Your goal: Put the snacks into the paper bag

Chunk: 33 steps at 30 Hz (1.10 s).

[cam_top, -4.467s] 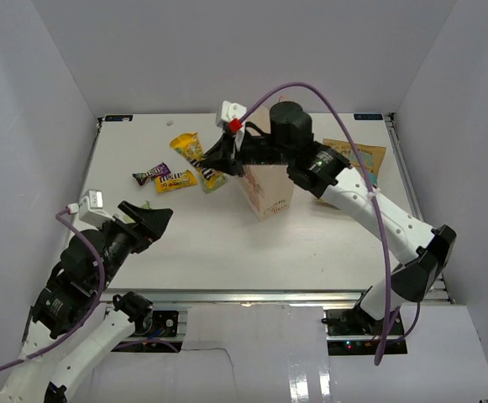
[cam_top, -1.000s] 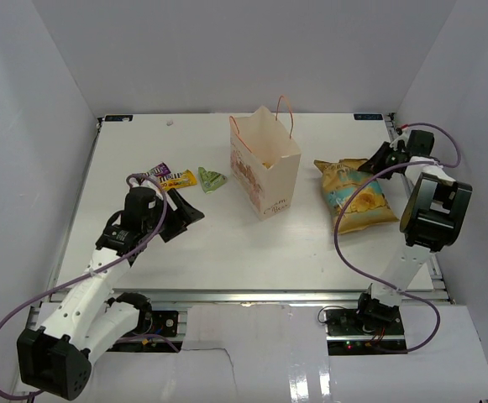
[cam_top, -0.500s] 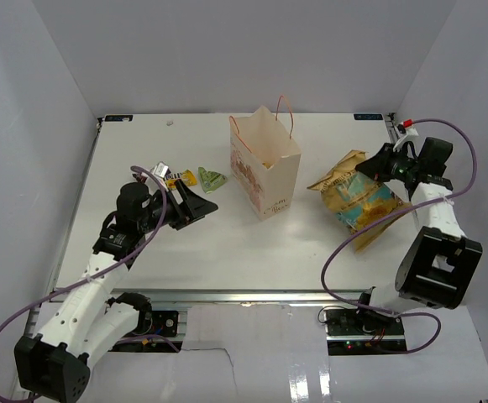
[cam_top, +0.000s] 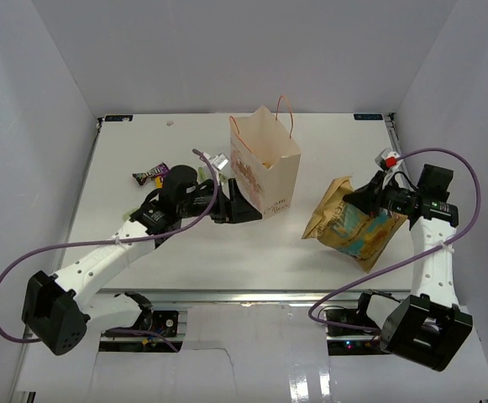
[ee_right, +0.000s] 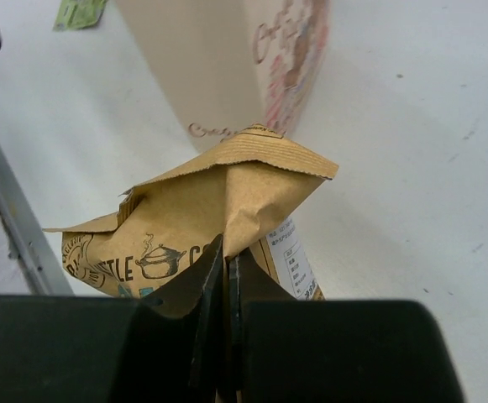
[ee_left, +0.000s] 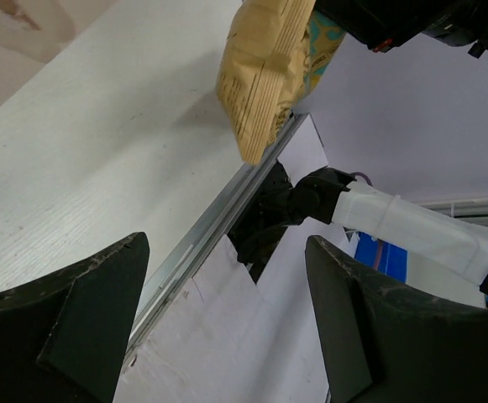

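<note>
The right gripper (cam_top: 363, 198) has its jaws pinched shut on the crumpled top edge of the crisp packet (cam_top: 349, 225). The packet hangs tilted below the gripper, to the right of the paper bag (cam_top: 265, 168) and clear of it. I cannot tell whether its lowest corner touches the table (cam_top: 193, 252). From the right wrist, the two fingers meet on a fold of the brown-yellow packet, with the bag's printed side just beyond.

The bag stands upright mid-table with its mouth open and its thin red string handles up. The left gripper (cam_top: 245, 208) hangs well above the table beside the bag's near left corner, its jaws spread wide and holding nothing. A purple candy wrapper (cam_top: 149, 176) lies flat on the table well to the left. A green wrapper (ee_right: 80, 13) shows past the bag in the right wrist view.
</note>
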Motion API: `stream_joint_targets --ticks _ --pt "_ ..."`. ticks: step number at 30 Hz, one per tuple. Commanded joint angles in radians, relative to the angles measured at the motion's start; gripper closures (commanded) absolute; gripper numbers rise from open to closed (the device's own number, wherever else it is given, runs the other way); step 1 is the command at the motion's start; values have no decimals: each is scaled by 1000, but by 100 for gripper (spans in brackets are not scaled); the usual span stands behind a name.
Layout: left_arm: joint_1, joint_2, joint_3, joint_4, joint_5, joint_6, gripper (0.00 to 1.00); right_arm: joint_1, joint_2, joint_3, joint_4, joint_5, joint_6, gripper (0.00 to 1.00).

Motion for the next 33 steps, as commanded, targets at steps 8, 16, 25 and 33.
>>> stream_joint_targets --ticks 8,16,25,33 --pt "-220 200 197 34 -68 115 15 51 -59 0 -593 -141 -638 92" --pt "-360 416 350 24 -183 128 15 128 -92 -32 -533 -146 -568 92" --pt "-437 545 452 -44 -269 158 15 157 -98 -42 -496 -172 -532 92" --pt "-438 556 472 -52 -268 151 67 160 -102 -49 -507 -177 -555 91"
